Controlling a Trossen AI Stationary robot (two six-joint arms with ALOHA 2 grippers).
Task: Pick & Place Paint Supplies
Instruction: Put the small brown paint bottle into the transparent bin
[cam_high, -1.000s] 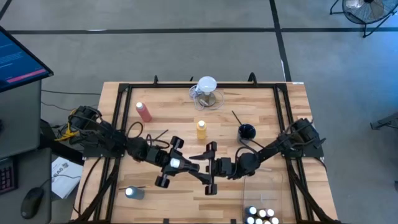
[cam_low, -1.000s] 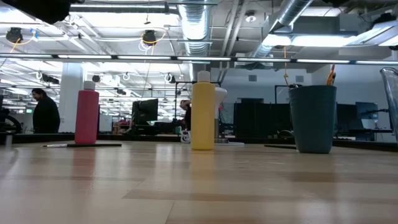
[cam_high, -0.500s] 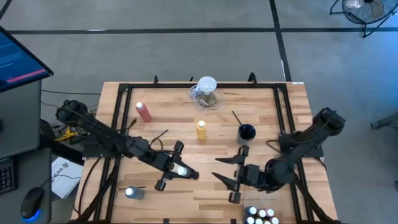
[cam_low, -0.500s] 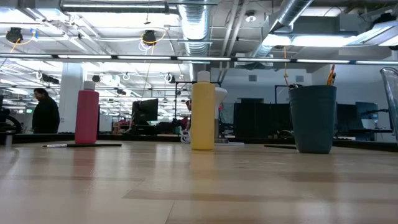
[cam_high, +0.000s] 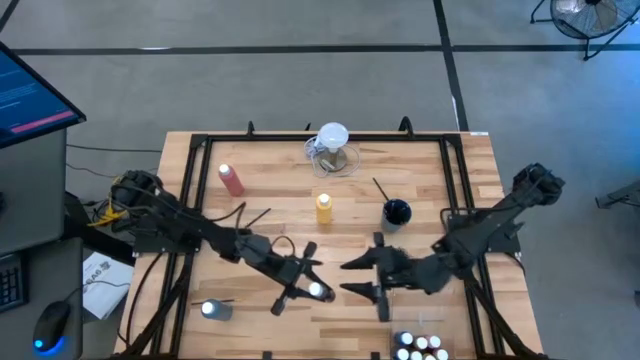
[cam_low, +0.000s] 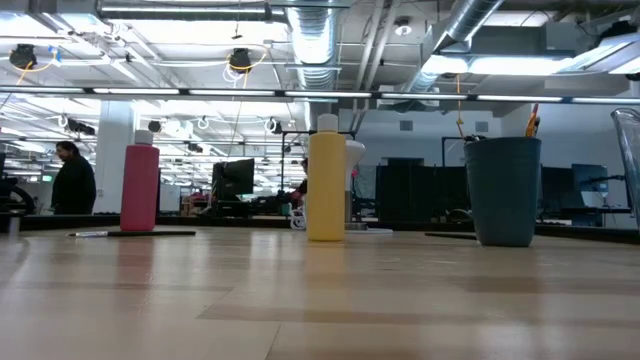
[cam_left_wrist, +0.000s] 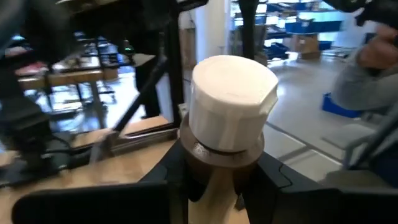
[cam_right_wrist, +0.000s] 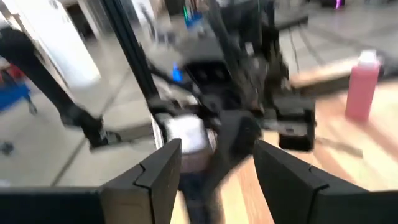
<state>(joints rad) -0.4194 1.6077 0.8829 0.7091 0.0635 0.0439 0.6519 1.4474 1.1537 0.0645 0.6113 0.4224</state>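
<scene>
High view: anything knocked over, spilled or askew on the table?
Little stands out. The blue bottle stands upright near the front left edge, while the pink-red bottle and yellow bottle stand upright. No spill shows. The left hand grips a small white-capped bottle; the right hand is open and empty.
</scene>
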